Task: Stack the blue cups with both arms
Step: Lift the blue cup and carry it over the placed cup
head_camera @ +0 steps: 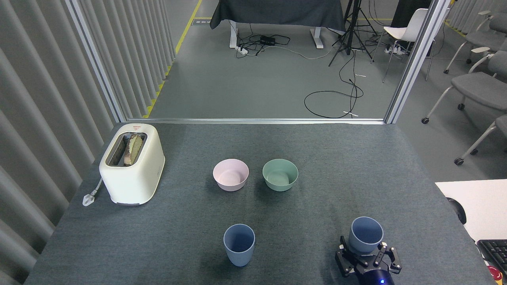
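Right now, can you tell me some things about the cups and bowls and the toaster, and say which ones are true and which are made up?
1. The two blue cups are stacked together. False: the left blue cup stands alone, apart from the right blue cup.
2. The right end effector has its fingers on either side of the right blue cup. True.
3. The pink bowl sits to the left of the green bowl. True.
4. The toaster has empty slots. False: something like a bread slice stands in one slot.
5. The left end effector is holding the left blue cup. False: no left end effector shows in the head view.
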`<state>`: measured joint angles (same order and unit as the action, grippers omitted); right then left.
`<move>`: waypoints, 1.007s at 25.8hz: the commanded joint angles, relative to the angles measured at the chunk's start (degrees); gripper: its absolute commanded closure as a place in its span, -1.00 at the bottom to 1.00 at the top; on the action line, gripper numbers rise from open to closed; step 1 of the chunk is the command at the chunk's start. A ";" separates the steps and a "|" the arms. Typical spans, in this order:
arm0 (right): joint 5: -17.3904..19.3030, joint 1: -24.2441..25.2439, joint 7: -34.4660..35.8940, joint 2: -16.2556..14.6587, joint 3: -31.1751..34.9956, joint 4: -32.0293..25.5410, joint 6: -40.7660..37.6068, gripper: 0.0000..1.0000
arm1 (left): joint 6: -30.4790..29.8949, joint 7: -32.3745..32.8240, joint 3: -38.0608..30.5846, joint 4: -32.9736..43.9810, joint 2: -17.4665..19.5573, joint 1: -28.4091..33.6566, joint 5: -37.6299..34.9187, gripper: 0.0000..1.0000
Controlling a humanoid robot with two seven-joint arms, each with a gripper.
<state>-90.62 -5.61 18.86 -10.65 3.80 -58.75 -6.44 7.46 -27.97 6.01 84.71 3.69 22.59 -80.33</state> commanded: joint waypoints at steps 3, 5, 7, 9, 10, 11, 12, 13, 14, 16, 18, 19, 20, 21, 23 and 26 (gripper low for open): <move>-0.26 -1.24 0.03 0.37 -2.57 0.83 0.55 -0.71 | 0.01 -0.06 -0.03 0.02 0.00 0.00 0.00 -1.00; -0.53 -1.16 0.03 0.46 -2.57 0.74 0.55 -0.53 | 0.01 -0.06 -0.12 0.02 0.00 0.00 0.09 -1.00; -0.53 -0.89 0.12 0.46 -2.48 0.21 0.64 -0.35 | 0.01 -0.15 -0.03 0.02 0.00 0.00 0.09 -1.00; -0.44 -0.54 0.12 0.46 -2.48 -0.23 0.64 -0.24 | 0.01 -0.24 0.05 0.11 0.00 0.00 0.09 -1.00; -0.44 -0.45 0.21 0.46 -2.39 -0.58 0.73 -0.19 | 0.01 -0.24 0.05 0.11 0.00 0.00 0.09 -1.00; -0.35 -0.28 0.30 0.37 -2.39 -1.28 0.99 -0.18 | 0.01 -0.24 0.05 0.11 0.00 0.00 0.09 -1.00; -0.35 -0.10 0.30 0.46 -2.39 -2.16 1.34 -0.17 | 0.01 -0.24 0.05 0.11 0.00 0.00 0.09 -1.00; -0.35 0.16 0.30 0.37 -2.39 -4.09 1.52 -0.16 | 0.01 -0.24 0.05 0.11 0.00 0.00 0.09 -1.00; -0.35 0.43 0.03 0.37 -2.48 -6.73 1.43 -0.16 | 0.01 -0.24 -0.03 0.02 0.00 0.00 0.09 -1.00; -0.35 0.34 -1.02 0.63 -2.83 -10.51 1.25 -0.16 | 0.01 -0.24 0.05 0.02 0.00 0.00 0.09 -1.00; -0.79 -0.80 -3.66 0.99 -6.17 -12.35 1.08 -0.16 | 0.01 -0.24 0.05 0.02 0.00 0.00 0.09 -1.00; -1.05 -1.94 -4.36 1.60 -9.59 -12.53 1.43 -0.16 | 0.01 -0.24 0.05 0.02 0.00 0.00 0.09 -1.00; -1.93 -3.70 -4.80 2.30 -13.02 -12.53 1.61 -0.16 | 0.10 -0.24 0.05 0.02 0.00 0.00 0.09 -1.00; -2.90 -4.85 -4.98 3.44 -15.48 -12.53 1.87 -0.17 | 0.10 -0.24 -0.03 0.02 0.00 0.00 0.09 -1.00; -4.66 -5.55 -5.68 6.26 -18.74 -12.53 2.13 -0.18 | 0.19 -0.24 -0.30 0.02 0.00 0.00 0.09 -1.00; -6.06 -5.90 -5.94 11.36 -21.20 -12.62 1.96 -0.19 | 0.19 -0.33 -0.47 -0.07 0.09 0.18 0.17 -1.00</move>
<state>-95.06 -10.76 13.46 -3.58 -13.97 -71.18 -4.50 7.62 -28.23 5.79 84.72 3.73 22.63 -80.22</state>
